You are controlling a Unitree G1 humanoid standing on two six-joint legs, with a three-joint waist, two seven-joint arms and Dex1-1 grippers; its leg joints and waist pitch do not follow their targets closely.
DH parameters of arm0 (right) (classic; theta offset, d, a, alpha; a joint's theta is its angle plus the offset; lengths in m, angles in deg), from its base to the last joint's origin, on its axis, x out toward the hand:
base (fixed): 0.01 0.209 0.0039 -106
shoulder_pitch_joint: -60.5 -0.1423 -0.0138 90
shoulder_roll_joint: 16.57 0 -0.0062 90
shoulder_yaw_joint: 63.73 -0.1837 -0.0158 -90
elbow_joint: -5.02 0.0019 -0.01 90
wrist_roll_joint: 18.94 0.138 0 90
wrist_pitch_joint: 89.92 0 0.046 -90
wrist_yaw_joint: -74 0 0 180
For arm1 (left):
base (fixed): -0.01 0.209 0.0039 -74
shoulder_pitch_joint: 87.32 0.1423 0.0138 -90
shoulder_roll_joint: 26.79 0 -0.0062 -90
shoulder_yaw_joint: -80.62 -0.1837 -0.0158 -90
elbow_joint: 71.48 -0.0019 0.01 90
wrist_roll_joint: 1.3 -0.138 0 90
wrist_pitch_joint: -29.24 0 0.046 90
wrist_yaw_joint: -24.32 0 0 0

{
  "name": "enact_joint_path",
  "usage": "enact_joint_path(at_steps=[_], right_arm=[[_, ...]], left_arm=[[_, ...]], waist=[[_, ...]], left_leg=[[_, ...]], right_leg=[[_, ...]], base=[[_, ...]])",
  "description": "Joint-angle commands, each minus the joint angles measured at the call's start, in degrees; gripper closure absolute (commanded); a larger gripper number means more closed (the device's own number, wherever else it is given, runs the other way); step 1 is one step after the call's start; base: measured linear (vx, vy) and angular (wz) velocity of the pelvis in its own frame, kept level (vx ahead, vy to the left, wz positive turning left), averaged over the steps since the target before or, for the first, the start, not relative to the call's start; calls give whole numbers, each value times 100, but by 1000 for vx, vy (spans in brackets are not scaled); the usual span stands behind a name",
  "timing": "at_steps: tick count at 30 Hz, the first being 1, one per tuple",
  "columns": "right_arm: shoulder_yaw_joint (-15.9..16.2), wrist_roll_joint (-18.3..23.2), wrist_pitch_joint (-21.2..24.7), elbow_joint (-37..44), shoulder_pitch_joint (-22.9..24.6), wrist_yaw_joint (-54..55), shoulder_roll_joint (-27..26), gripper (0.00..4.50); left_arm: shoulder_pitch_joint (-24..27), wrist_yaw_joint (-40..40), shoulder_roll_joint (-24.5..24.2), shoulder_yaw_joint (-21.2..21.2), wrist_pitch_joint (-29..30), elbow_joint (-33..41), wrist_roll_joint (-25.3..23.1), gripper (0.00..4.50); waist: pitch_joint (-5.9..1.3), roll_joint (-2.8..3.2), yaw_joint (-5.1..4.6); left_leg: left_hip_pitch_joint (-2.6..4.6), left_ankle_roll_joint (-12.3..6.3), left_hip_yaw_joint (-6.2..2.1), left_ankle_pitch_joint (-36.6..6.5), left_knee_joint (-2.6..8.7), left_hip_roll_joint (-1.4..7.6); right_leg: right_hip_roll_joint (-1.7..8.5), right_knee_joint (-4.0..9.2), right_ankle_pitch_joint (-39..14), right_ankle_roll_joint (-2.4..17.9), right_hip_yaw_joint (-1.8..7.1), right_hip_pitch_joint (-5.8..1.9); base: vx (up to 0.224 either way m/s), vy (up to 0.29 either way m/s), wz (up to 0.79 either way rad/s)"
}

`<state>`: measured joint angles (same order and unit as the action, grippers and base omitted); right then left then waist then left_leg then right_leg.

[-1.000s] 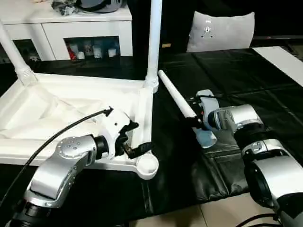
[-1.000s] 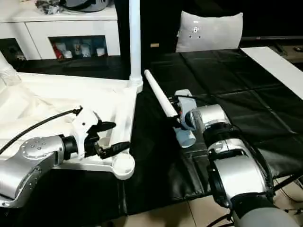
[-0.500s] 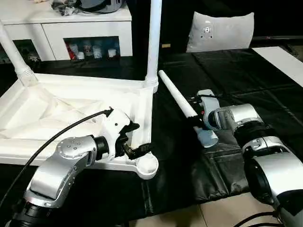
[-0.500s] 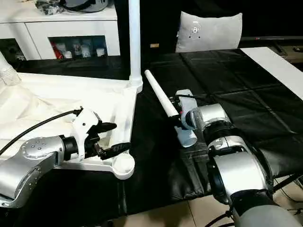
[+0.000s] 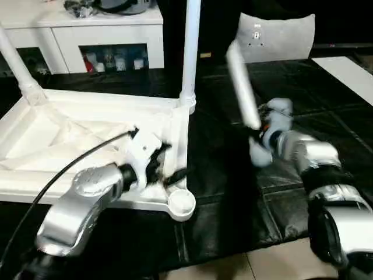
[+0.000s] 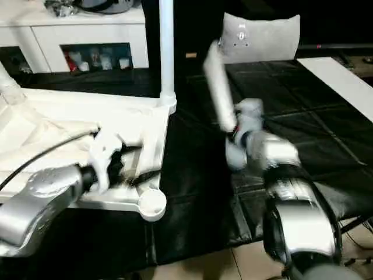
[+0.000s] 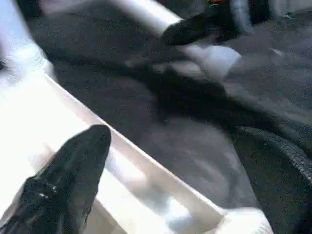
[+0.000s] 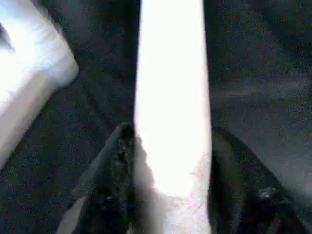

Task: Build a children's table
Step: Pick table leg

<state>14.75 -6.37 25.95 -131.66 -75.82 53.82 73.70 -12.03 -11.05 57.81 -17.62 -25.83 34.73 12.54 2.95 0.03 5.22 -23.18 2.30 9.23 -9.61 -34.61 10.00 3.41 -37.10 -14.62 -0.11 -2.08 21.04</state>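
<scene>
The white children's table top (image 5: 70, 140) lies upside down on the black worktable (image 5: 233, 186), ribs up. Two white legs stand in its far corners, one at the right (image 5: 189, 52) and one at the left (image 5: 17, 64). The near right corner socket (image 5: 180, 204) is empty. My left gripper (image 5: 169, 169) is open, its fingers (image 7: 73, 170) above the top, just inside its right rim (image 7: 146, 170). My right gripper (image 5: 259, 131) is shut on a third leg (image 5: 240, 87), holding it off the worktable, thin end tilted up and away. Both black fingers (image 8: 112, 185) press against this leg (image 8: 170, 97).
A white cabinet (image 5: 87, 29) stands behind the table top. A grey cushion (image 5: 274, 38) sits at the back and a white board (image 5: 349, 73) lies at the far right. The worktable's front edge meets the floor (image 5: 233, 265). A black cable (image 5: 70, 169) runs along my left forearm.
My right gripper has raised the leg from the worktable and swung its thin end upward. My left gripper stays at the top's right rim.
</scene>
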Motion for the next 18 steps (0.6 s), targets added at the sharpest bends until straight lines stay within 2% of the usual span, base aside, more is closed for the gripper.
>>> enact_joint_path(at_steps=[1, 2, 3, 4, 5, 6, 7, 8, 9, 11, 14, 16, 17, 18], right_arm=[[-575, 791, -52, 1160, 321, -610, -124, 265], [-575, 791, -52, 1160, 321, -610, -124, 265], [-955, 1419, 17, 1918, 648, -1015, -270, 265], [-1147, 1882, 58, 2448, 881, -1304, -372, 265], [-1147, 1882, 58, 2448, 881, -1304, -372, 265], [-1174, 2136, 64, 2730, 1019, -1433, -419, 265], [-1170, 2283, 68, 2890, 1102, -1502, -443, 265], [-1109, 2426, 103, 3083, 1211, -1654, -449, 265], [-1045, 2558, 163, 3261, 1308, -1824, -451, 265], [-979, 2671, 249, 3422, 1390, -1984, -456, 265], [-673, 3246, 949, 4285, 1777, -2653, -519, 265], [-544, 3358, 1121, 4485, 1894, -2783, -517, 265], [-537, 3364, 1130, 4494, 1900, -2787, -516, 265], [-361, 3399, 1187, 4594, 2003, -2828, -482, 265]], left_arm=[[-315, 337, 370, 274, -180, -290, 119, 0], [-315, 337, 370, 274, -180, -290, 119, 0], [-566, 443, 712, 484, -141, -416, 434, 0], [-749, 505, 933, 625, -122, -471, 652, 0], [-749, 505, 933, 625, -122, -471, 652, 0], [-869, 566, 1069, 715, -107, -525, 768, 0], [-940, 610, 1150, 770, -100, -562, 831, 0], [-1068, 668, 1292, 868, -69, -618, 983, 0], [-1198, 719, 1434, 975, -22, -670, 1160, 0], [-1328, 780, 1569, 1094, 32, -728, 1343, 0], [-2042, 1248, 2227, 1762, 353, -1141, 2233, 0], [-2202, 1348, 2356, 1901, 533, -1261, 2473, 0], [-2209, 1352, 2361, 1906, 541, -1266, 2484, 0], [-2313, 1410, 2450, 1971, 718, -1371, 2710, 0]], waist=[[-415, 31, 16], [-393, 8, 10], [-396, -27, 15], [-425, 62, 62], [-425, 62, 62], [-421, 21, 62], [-421, 18, 66], [-405, 35, 66], [-393, 8, 69], [-396, -1, 68], [-391, -2, 110], [-390, -42, 130], [-389, -38, 133], [-385, -56, 158]], left_leg=[[168, -68, -30, -433, 330, 256], [177, -107, -12, -511, 350, 240], [170, -132, -23, -530, 362, 255], [193, -152, -47, -548, 350, 285], [193, -152, -47, -548, 350, 285], [189, -192, -49, -555, 370, 281], [183, -185, -52, -563, 364, 288], [178, -165, -46, -625, 372, 276], [180, -155, -32, -695, 367, 271], [168, -146, -46, -687, 381, 275], [172, -196, -45, -685, 368, 266], [157, -250, -59, -609, 370, 276], [157, -246, -52, -581, 360, 265], [157, -261, -45, -512, 356, 264]], right_leg=[[401, 340, 932, 1199, 212, -223], [378, 391, 879, 1157, 217, -227], [395, 383, 904, 1172, 222, -248], [423, 363, 1000, 1201, 217, -233], [423, 363, 1000, 1201, 217, -233], [402, 379, 1009, 1277, 190, -231], [410, 369, 967, 1309, 190, -228], [409, 388, 784, 1336, 192, -222], [419, 419, 619, 1344, 202, -229], [425, 425, 501, 1337, 196, -234], [431, 456, 397, 1364, 199, -239], [447, 449, 388, 1368, 192, -237], [443, 443, 387, 1365, 194, -234], [449, 449, 355, 1347, 199, -227]], base=[[0, 0, 0], [0, 0, 0], [0, 0, 0], [0, 0, 0], [0, 0, 0], [0, 0, 0], [0, 0, 0], [0, 0, 0], [0, 0, 0], [0, 0, 0], [0, 0, 0], [0, 0, 0], [0, 0, 0], [0, 0, 0]])
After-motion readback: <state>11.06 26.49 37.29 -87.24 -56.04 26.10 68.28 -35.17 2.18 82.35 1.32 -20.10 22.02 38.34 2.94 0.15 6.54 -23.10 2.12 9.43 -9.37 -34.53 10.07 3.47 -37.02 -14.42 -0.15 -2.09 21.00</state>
